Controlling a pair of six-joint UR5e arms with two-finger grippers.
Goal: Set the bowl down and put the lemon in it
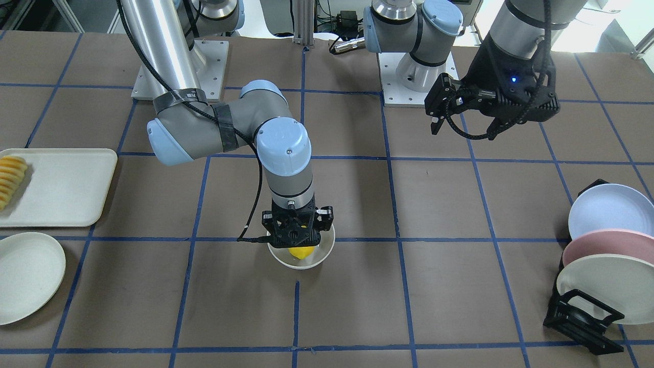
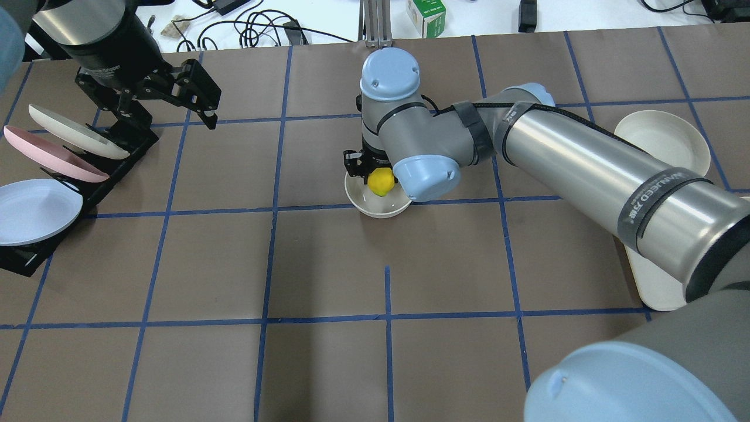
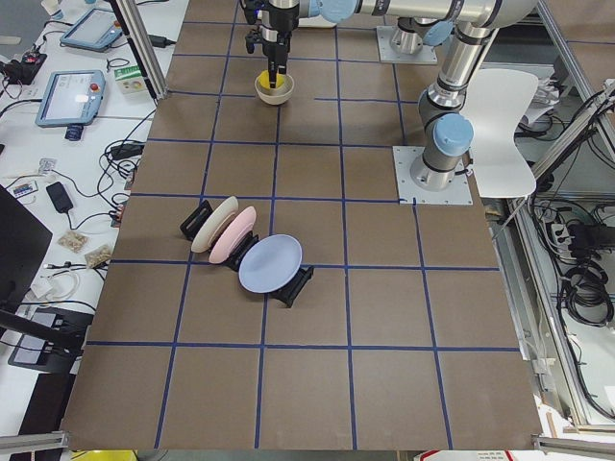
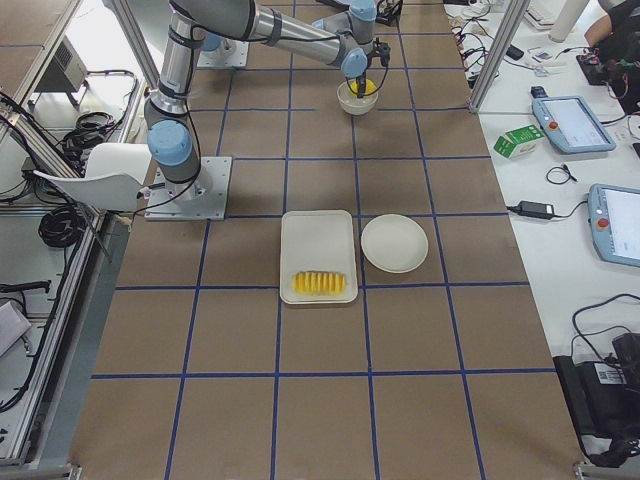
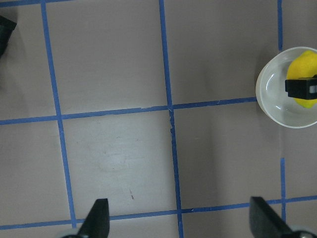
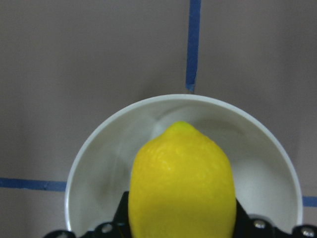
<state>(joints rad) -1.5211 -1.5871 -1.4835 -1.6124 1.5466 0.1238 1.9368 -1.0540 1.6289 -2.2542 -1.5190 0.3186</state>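
Observation:
The off-white bowl (image 1: 307, 265) stands on the brown table near the middle, also in the overhead view (image 2: 381, 208), but at the right edge in the left wrist view (image 5: 274, 94). My right gripper (image 1: 299, 240) points straight down over the bowl and is shut on the yellow lemon (image 1: 302, 251). The lemon (image 6: 181, 183) hangs just above the bowl's inside (image 6: 99, 163), within its rim; I cannot tell whether it touches the bottom. The fingers show on both sides of the lemon in the right wrist view. My left gripper (image 1: 440, 105) is open and empty, held high and far off toward the plate rack (image 5: 181, 223).
A cream tray (image 1: 66, 189) with a ridged bread roll and a flat cream plate (image 1: 25, 276) lie on my right side. A black rack (image 1: 580, 317) holding blue, pink and cream plates stands on my left side.

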